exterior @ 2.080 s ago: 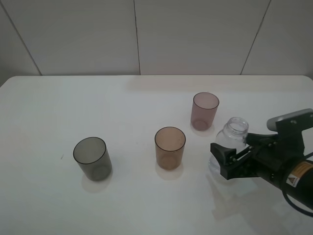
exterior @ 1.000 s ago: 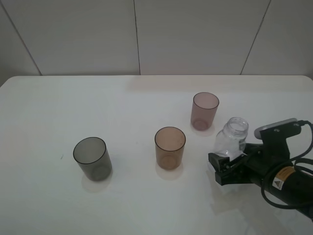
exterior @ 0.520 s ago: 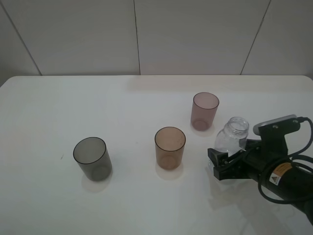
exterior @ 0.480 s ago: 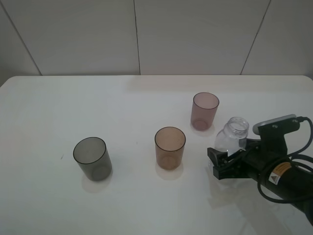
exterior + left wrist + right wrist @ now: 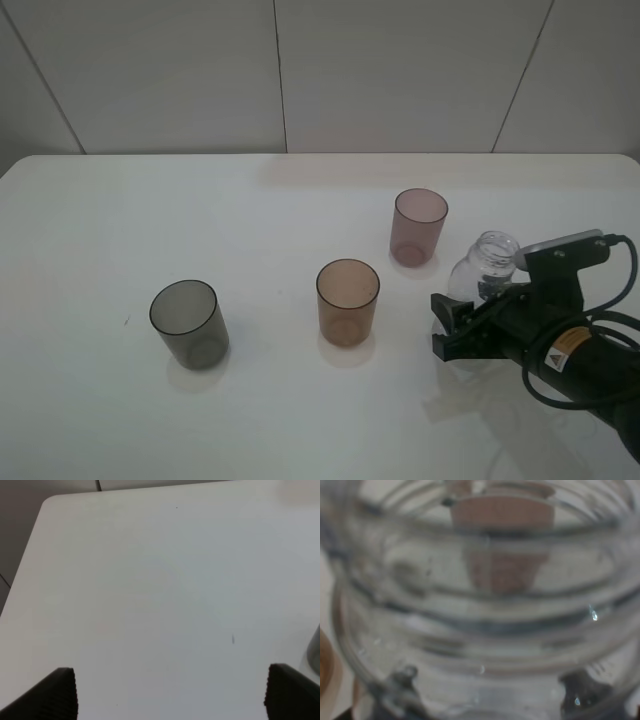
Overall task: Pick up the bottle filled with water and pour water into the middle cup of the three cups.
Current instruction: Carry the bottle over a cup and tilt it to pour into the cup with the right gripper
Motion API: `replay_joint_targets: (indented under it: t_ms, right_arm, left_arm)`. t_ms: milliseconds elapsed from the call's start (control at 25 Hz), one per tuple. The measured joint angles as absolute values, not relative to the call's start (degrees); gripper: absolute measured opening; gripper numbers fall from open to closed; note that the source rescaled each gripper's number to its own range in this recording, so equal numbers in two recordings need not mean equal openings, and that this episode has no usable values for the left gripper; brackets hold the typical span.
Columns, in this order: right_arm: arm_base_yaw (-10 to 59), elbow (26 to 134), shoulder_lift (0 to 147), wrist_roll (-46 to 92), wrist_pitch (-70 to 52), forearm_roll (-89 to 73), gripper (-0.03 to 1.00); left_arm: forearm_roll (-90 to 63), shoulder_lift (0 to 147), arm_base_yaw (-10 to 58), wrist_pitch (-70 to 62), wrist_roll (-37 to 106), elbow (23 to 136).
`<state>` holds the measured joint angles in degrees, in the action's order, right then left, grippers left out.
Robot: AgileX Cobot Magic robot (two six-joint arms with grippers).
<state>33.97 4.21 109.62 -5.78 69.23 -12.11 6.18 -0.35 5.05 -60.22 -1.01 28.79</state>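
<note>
Nothing legible — a warning-triangle sticker (image 5: 553, 352) on the right arm (image 5: 592, 372).

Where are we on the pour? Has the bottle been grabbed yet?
Done: the right gripper is at the bottle, jaws on either side of its body, and it seems closed on it. In hand: the pickup; I cannot tell whether the bottle is lifted yet. Left: carry it to the middle cup, which stands upright and apart from the bottle, then tip the water in.
</note>
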Motion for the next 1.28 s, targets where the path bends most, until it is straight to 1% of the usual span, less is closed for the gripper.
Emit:
replay_joint_targets:
  t_ms: [40, 480, 640, 960, 1120, 1280]
  right_arm:
    - [34.0, 4.2, 109.6, -5.8, 69.2, -12.2, 0.02]
    - [34.0, 4.2, 109.6, -5.6, 69.2, -12.3, 0.02]
    - [34.0, 4.2, 108.9, -5.6, 68.6, -15.3, 0.02]
    - [34.0, 4.2, 97.8, -5.6, 67.9, -17.5, 0.02]
    - [34.0, 4.2, 91.5, -5.4, 63.2, -18.6, 0.02]
    - [34.0, 5.8, 84.9, -2.0, 53.2, -20.6, 0.02]
  left_arm:
    - [6.2, -0.3, 5.0, -60.2, -1.0, 28.8]
    - [6.2, -0.3, 5.0, -60.2, -1.0, 28.8]
    - [6.2, -0.3, 5.0, -60.2, -1.0, 28.8]
    - [6.2, -0.3, 5.0, -60.2, -1.0, 28.8]
    - [6.2, -0.3, 5.0, -60.2, -1.0, 28.8]
    - [6.2, -0.3, 5.0, -60.2, -1.0, 28.8]
